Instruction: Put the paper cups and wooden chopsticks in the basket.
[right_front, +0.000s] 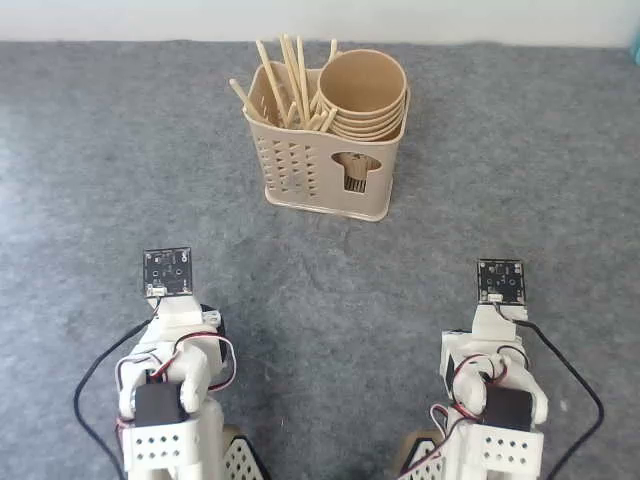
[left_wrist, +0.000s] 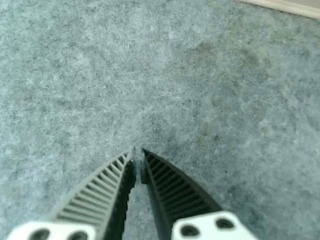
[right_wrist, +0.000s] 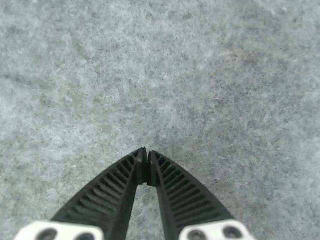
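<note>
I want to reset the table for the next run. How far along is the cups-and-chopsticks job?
Done: the stacked paper cups and the wooden chopsticks stand inside the basket. In hand: nothing; the left gripper and right gripper are shut and empty over the grey mat. Left: nothing that I can see, so the job looks complete.
</note>
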